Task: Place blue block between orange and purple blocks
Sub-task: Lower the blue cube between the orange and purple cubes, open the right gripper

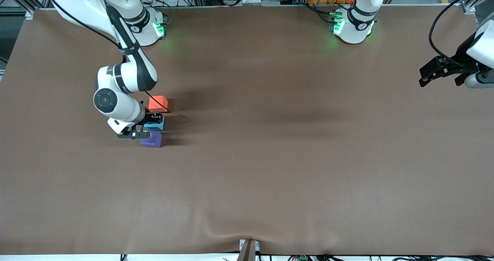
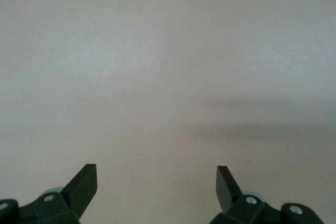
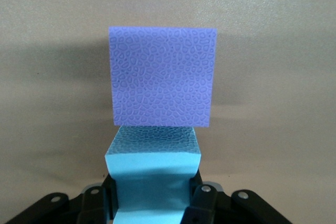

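Note:
The sky-blue block [image 1: 156, 124] lies between the orange block [image 1: 158, 102] and the purple block [image 1: 151, 139], in a line near the right arm's end of the table. My right gripper [image 1: 152, 120] is down low at the table and shut on the blue block. In the right wrist view the fingers [image 3: 202, 198] press into the sides of the blue block [image 3: 153, 156]; the purple block [image 3: 161, 77] sits right against its end. The orange block is out of that view. My left gripper [image 1: 440, 75] waits open and empty at the left arm's end of the table.
The brown table cover [image 1: 270, 156] is bare around the three blocks. The left wrist view shows only bare cover under the open left gripper [image 2: 156, 177]. The arm bases stand along the table's back edge.

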Controlling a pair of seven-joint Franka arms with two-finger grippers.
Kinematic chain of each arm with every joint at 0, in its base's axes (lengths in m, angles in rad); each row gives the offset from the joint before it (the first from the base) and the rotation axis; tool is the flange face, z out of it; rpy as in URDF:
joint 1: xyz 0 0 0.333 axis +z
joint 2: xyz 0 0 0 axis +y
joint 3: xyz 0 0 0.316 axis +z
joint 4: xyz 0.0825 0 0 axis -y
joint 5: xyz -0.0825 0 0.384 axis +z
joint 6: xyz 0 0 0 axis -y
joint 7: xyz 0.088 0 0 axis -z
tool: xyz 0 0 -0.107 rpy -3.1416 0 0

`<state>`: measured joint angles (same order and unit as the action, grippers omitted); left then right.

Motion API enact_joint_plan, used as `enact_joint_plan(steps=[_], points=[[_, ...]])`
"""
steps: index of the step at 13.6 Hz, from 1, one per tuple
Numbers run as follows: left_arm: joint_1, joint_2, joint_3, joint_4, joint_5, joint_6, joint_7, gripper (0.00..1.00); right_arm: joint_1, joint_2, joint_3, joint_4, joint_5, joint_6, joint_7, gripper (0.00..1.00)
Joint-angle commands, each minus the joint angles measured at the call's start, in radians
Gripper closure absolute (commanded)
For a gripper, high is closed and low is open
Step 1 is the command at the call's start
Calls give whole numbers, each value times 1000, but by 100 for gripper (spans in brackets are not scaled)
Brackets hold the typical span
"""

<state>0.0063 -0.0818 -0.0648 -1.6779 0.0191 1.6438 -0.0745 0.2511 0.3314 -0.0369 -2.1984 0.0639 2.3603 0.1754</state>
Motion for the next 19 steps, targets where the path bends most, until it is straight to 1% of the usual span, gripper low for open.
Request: enact_joint_plan(steps=[1, 6, 7, 8, 9, 10, 13, 15, 16, 17, 19], points=[[14, -9, -9, 0, -13, -12, 19, 0, -16, -3, 11, -18, 14, 24, -4, 100], [6, -6, -21, -2, -13, -13, 19, 0, -13, 9, 11, -37, 14, 70, -4, 100], [6, -4, -35, -6, -13, -13, 19, 0, -12, 9, 11, -37, 14, 70, -2, 97], [6, -3, -50, -6, -13, -13, 16, 0, -16, 11, 11, -37, 14, 70, -2, 71], [6, 0, -58, -6, -13, -13, 12, 0, -18, 12, 11, -35, 14, 68, -1, 31], [8, 2, -59, -6, -13, -13, 10, 0, -19, 15, 11, -34, 16, 67, 1, 0], [12, 1, -59, -6, -13, -18, 13, 0, -18, 12, 11, -29, 28, 47, 3, 0], [14, -1, -59, -6, -13, -24, 13, 0, -13, -3, 11, -6, 43, -14, 6, 0], [14, -1, -59, -6, -13, -24, 13, 0, -13, -14, 11, 37, 44, -85, 7, 0], [14, -3, -58, -6, -13, -24, 13, 0, -10, -21, 9, 102, 44, -183, 7, 0], [15, -4, -59, -6, -13, -24, 13, 0, -7, -19, 11, 257, 45, -348, 7, 0]])
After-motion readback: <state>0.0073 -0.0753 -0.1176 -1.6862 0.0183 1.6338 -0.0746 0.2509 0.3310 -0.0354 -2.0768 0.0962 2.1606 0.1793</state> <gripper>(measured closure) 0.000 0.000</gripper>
